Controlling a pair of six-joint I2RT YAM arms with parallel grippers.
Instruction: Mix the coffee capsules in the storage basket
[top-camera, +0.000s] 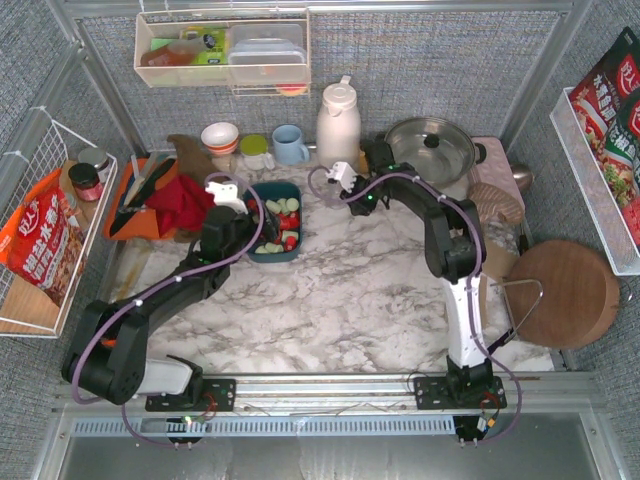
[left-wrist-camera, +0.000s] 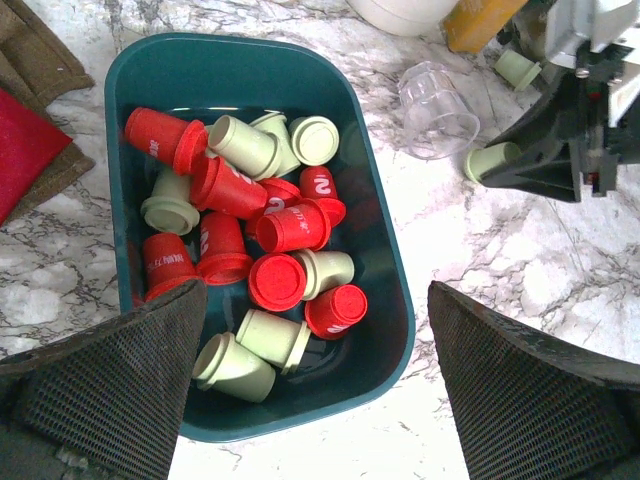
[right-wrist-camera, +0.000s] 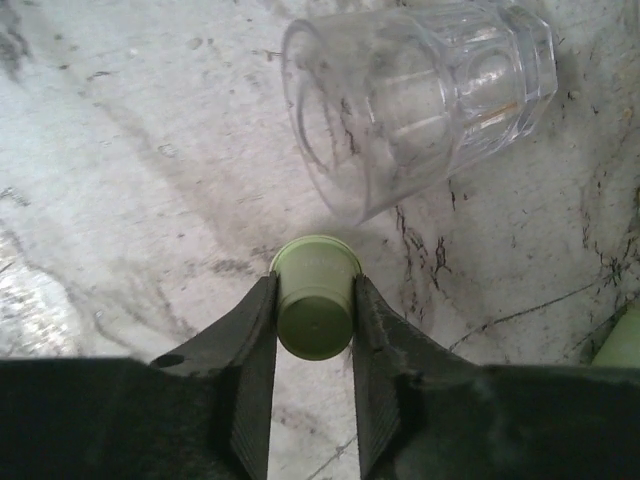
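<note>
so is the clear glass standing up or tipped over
Tipped over: the clear glass lies on its side on the marble, mouth sideways, by the green capsule in the right claw.

My right gripper (right-wrist-camera: 315, 322) is matt black plastic, the green capsule (right-wrist-camera: 316, 290) it pinches smooth and satin, the tumbler (right-wrist-camera: 420, 100) clear and glossy, the tabletop (right-wrist-camera: 130, 200) marbled with a dull sheen.

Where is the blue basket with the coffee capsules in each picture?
Top external: the storage basket sits left of centre on the marble table.
Left wrist: the storage basket fills the middle, full of red and green capsules.
Right wrist: not in it.
Shared landmark: the right gripper, shut on a green capsule, shows in all three views.
</note>
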